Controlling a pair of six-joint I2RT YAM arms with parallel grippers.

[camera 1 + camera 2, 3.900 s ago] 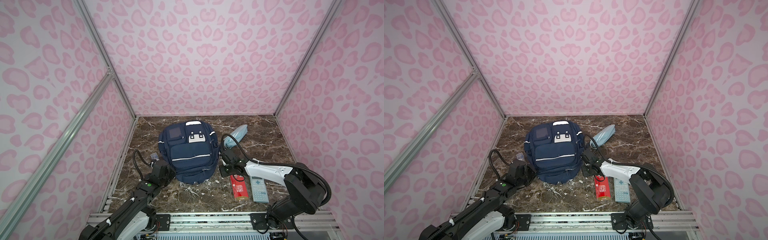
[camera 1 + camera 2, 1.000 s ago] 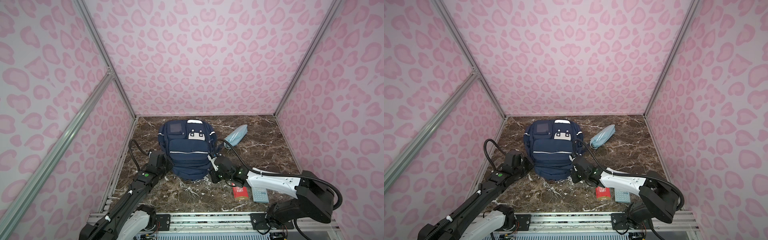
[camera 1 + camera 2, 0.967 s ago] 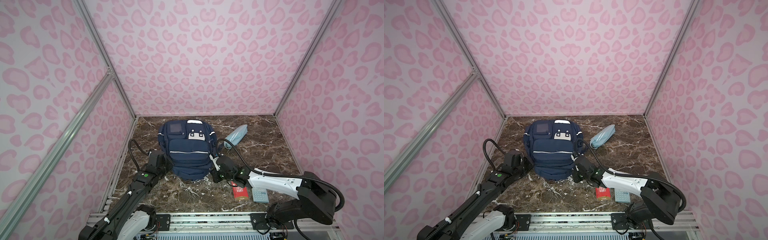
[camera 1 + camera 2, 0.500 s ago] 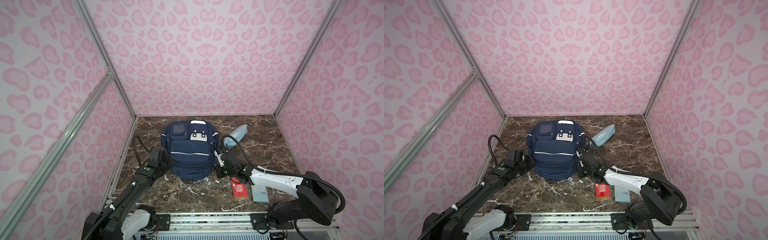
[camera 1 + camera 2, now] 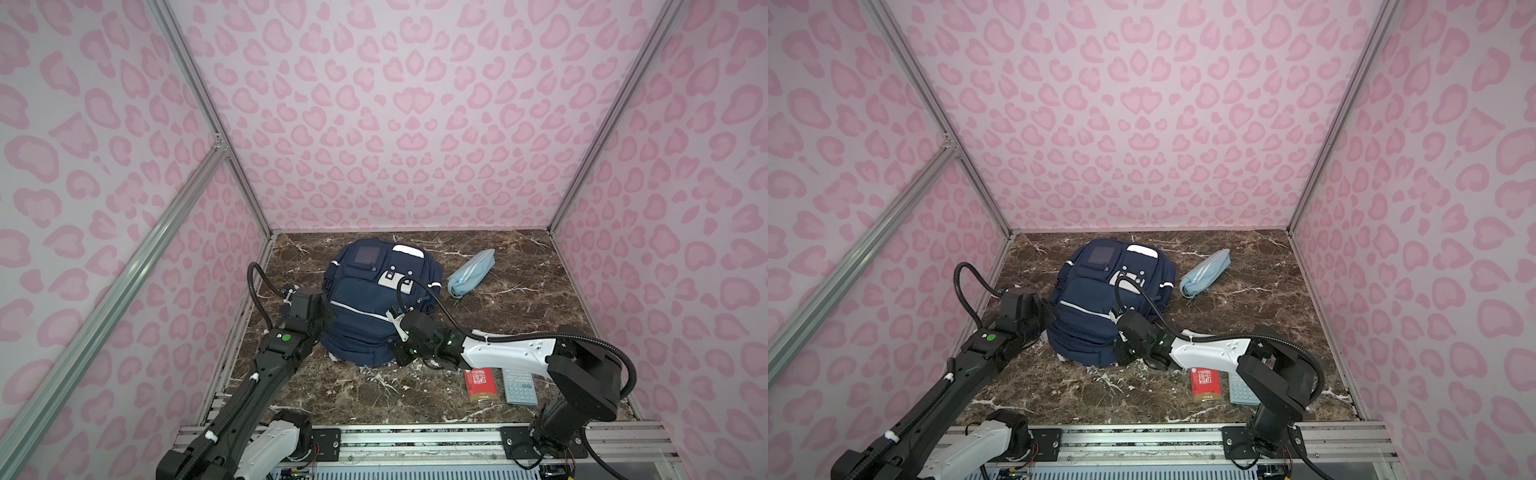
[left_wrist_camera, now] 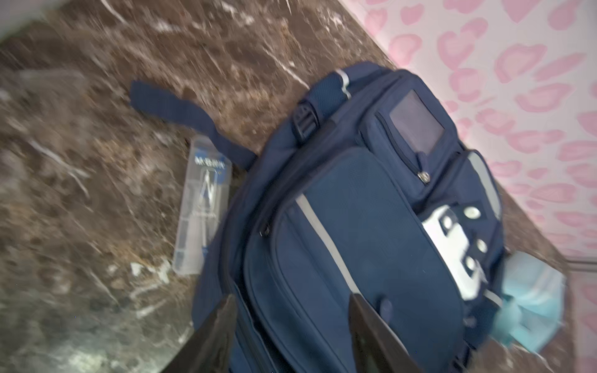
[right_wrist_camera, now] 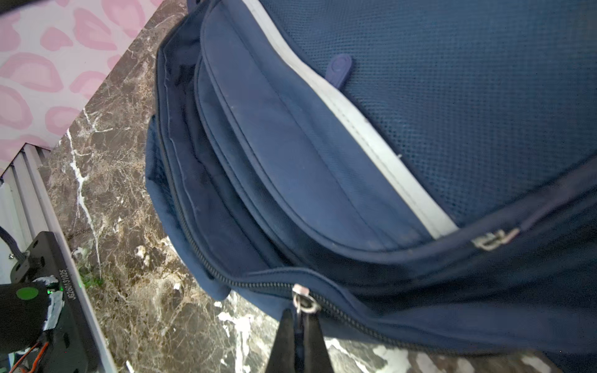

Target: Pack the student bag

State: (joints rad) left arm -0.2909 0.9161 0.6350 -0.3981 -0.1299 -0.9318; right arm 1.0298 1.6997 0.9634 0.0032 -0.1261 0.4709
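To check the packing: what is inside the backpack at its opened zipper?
The backpack shows only dark blue lining folds there, no packed item. Deeper inside is covered by its own fabric. The right pincer grips the zipper pull.

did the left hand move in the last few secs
Yes. In a top view the left hand has gone farther from the front rail, toward the back wall, alongside the student bag.

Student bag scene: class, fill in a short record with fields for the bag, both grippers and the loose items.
student bag: lying flat on marble table, pockets up
left gripper: open, over the bag's side
right gripper: shut on zipper pull
outside bag: light-blue pencil pouch, red packet, calculator, clear plastic case
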